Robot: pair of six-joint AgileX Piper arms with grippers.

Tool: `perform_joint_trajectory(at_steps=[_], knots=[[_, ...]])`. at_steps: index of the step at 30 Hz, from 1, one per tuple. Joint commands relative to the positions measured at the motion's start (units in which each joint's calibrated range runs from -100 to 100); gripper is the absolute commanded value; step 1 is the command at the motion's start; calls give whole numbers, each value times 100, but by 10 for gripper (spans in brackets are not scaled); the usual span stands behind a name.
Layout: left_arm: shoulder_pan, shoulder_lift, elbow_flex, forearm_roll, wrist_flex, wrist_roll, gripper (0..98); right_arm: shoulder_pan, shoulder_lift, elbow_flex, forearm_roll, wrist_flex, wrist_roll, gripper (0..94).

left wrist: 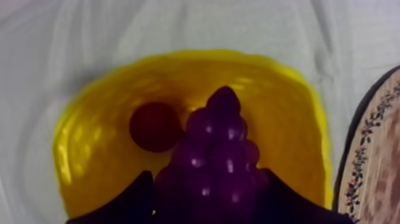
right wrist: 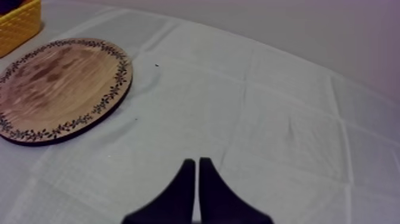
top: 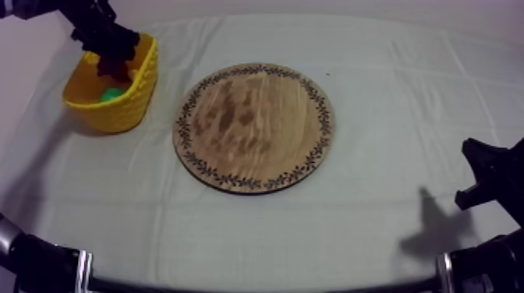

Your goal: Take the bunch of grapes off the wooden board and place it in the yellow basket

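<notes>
Top view has the left end effector point(top: 117, 70) coming in from eleven o'clock and hanging inside the yellow basket point(top: 109, 109). The basket stands at ten o'clock from the wooden board point(top: 254, 127), near it, with a strip of desk point(top: 165, 117) between their rims. Left wrist view shows its fingers point(left wrist: 128, 199) clamped on the bunch of grapes point(left wrist: 217, 158), which is held within the basket's walls; whether the bunch touches the basket floor cannot be told. A small red fruit point(left wrist: 155, 126) lies on that floor just beside the grapes, and something green point(top: 113, 94), too hidden to name, shows under the arm. The board's patterned rim runs close outside the basket wall, and its wood top lies open. The right end effector point(right wrist: 197, 164) sits at four o'clock from the board, well apart from it, fingers together in a narrow wedge over open desk. The grey-white cloth point(right wrist: 286, 107) is creased in squares, with wide free room from three to six o'clock.
</notes>
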Motion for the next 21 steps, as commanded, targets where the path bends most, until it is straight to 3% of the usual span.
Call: perform_joint_trajectory(at_steps=[1,11,13,18,21], knots=[[-1,61,-12,-21,-2,10,448,2,-1,-3,1,0,-1,4],[-5,102,-61,-55,-10,90,505,2,-1,-3,1,0,-1,4],[-11,61,-46,-43,-9,98,570,2,-1,-3,1,0,-1,4],[-44,-120,105,-6,-29,-11,855,2,-1,-3,1,0,-1,4],[-35,-277,239,-15,-110,-63,924,2,-1,-3,1,0,-1,4]])
